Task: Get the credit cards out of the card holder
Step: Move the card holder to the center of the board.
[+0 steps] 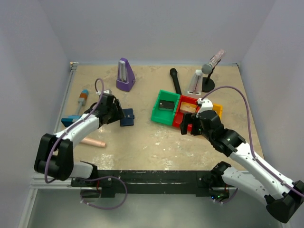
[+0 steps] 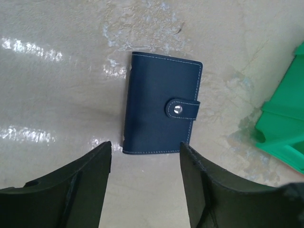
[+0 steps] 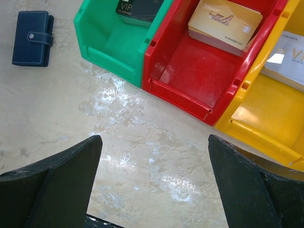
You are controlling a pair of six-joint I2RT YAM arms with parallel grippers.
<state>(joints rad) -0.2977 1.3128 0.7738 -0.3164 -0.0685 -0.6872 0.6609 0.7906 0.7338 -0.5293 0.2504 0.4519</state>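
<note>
The card holder (image 2: 161,110), a dark navy wallet, lies flat on the table with its snap tab fastened; it also shows in the top view (image 1: 127,117) and the right wrist view (image 3: 32,38). My left gripper (image 2: 146,152) is open and empty, just short of the holder's near edge, its fingers (image 2: 95,175) not touching it. A tan/gold credit card (image 3: 224,21) lies in the red bin (image 3: 190,76). A black card marked VIP (image 3: 137,8) lies in the green bin (image 3: 109,47), and a white card (image 3: 289,52) in the yellow bin (image 3: 266,114). My right gripper (image 3: 154,142) is open and empty over bare table in front of the bins.
A purple metronome (image 1: 125,75) stands at the back. A black handheld microphone, a white box (image 1: 194,81) and a microphone on a stand (image 1: 209,71) sit behind the bins. A screwdriver (image 1: 83,99), a blue tool (image 1: 71,120) and a pink cylinder (image 1: 92,141) lie at the left.
</note>
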